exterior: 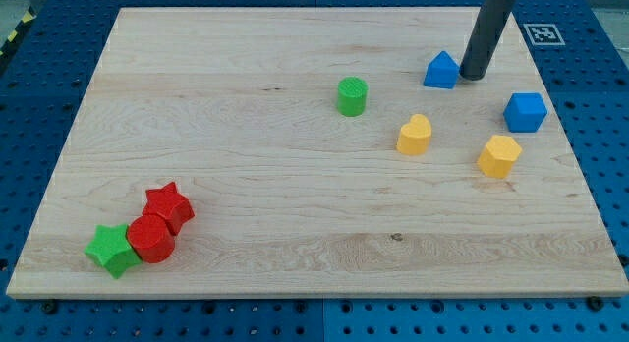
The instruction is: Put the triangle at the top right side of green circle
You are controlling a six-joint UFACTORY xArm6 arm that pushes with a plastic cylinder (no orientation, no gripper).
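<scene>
No legible txt (just a fiducial marker, top right).

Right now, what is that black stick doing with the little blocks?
My tip sits on the wooden board, right beside the blue triangle block, on its right in the view. The green round cylinder block stands to the triangle's left and slightly lower, so the triangle is already up and right of it.

The rod is cut off by the view's top edge just above the blue triangle, so the arm that carries it is out of sight. My tip sits right beside that triangle's right edge; contact is too close to call. The red cylinder partly covers the red star behind it.
</scene>
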